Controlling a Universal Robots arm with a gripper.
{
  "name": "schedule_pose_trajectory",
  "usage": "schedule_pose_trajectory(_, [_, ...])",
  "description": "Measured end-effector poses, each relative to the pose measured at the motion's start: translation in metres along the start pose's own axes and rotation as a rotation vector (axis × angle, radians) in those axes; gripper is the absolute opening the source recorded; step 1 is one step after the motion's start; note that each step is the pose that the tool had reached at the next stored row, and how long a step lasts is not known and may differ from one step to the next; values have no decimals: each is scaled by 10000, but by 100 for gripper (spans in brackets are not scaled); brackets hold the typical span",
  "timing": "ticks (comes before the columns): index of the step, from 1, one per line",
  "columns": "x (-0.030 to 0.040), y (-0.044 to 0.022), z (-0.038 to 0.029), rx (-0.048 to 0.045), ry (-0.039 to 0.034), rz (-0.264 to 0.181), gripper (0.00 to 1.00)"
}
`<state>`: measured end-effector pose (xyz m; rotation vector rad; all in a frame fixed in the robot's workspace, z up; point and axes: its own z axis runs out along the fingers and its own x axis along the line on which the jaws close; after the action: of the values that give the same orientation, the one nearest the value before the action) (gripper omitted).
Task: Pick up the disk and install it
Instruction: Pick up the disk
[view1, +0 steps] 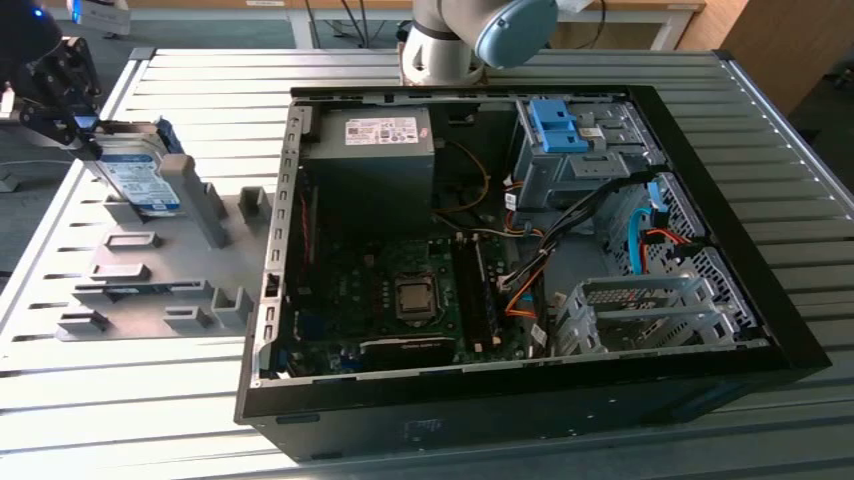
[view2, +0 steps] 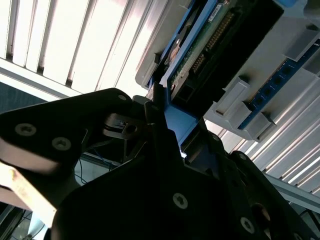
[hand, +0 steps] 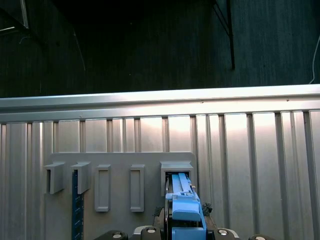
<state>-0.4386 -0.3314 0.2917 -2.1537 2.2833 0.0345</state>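
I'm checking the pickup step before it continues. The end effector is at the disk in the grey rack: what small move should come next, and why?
Probably a small opening of the gripper to let go of the disk, leaving it in the grey rack. The end effector straddles the disk's blue bracket end, while the disk sits in the rack, not yet in the open computer case.

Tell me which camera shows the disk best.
The exterior view: the disk shows its labelled face and blue bracket, upright at the grey rack by the hand. The second wrist view shows its circuit-board side close up; the first wrist view, the bracket's blue end, edge-on.
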Motion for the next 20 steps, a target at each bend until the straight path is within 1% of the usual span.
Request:
schedule_pose_trajectory(11, [0, 0, 3, 1, -1, 0, 37])
schedule_pose_trajectory(12, [0, 0, 3, 1, -1, 0, 44])
schedule_pose_trajectory(20, [0, 0, 5, 0, 0, 0, 44])
